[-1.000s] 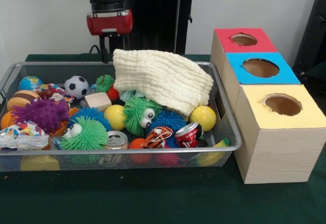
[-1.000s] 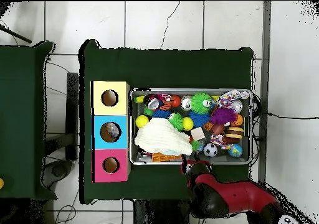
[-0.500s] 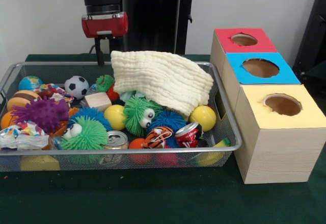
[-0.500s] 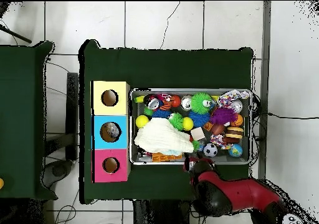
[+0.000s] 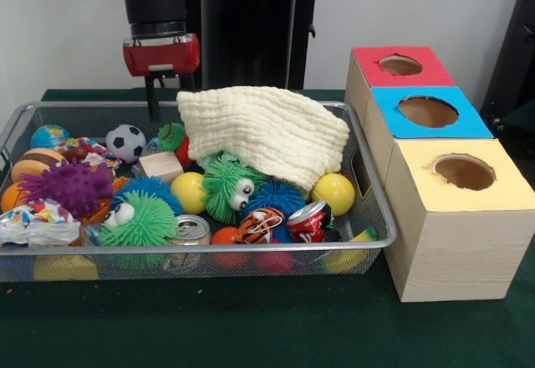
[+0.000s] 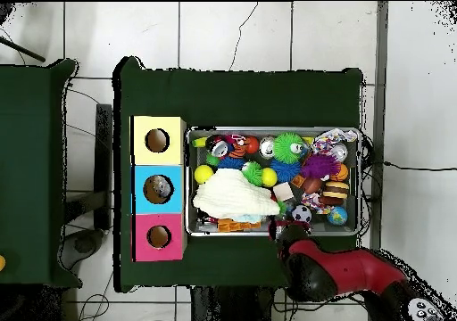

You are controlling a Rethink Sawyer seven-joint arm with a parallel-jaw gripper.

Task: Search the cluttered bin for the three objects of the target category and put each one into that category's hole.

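Observation:
A wire mesh bin (image 5: 209,249) (image 6: 361,193) holds several toys. A cream cloth (image 5: 267,130) (image 6: 230,197) is draped over its back right part and hides what lies beneath. In the open are two yellow balls (image 5: 189,191) (image 5: 334,192), a soccer ball (image 5: 125,142), a wooden block (image 5: 160,166), two cans (image 5: 191,229) (image 5: 309,219) and spiky toys with eyes (image 5: 227,186). My gripper (image 5: 167,96) (image 6: 278,226) hangs open over the bin's back rim, just left of the cloth's upper corner. One finger (image 5: 153,99) shows; the cloth hides the other.
Three wooden boxes with round holes stand in a row right of the bin: yellow (image 5: 501,194) (image 6: 141,126) nearest, blue (image 5: 386,107) (image 6: 141,176) in the middle, red (image 5: 368,57) (image 6: 141,246) farthest. A globe ball (image 5: 48,135) and a purple spiky ball (image 5: 68,186) lie at the bin's left.
My gripper has slid left along the bin's back rim in the front view. The cloth's upper left corner has shifted a little left and down with it.

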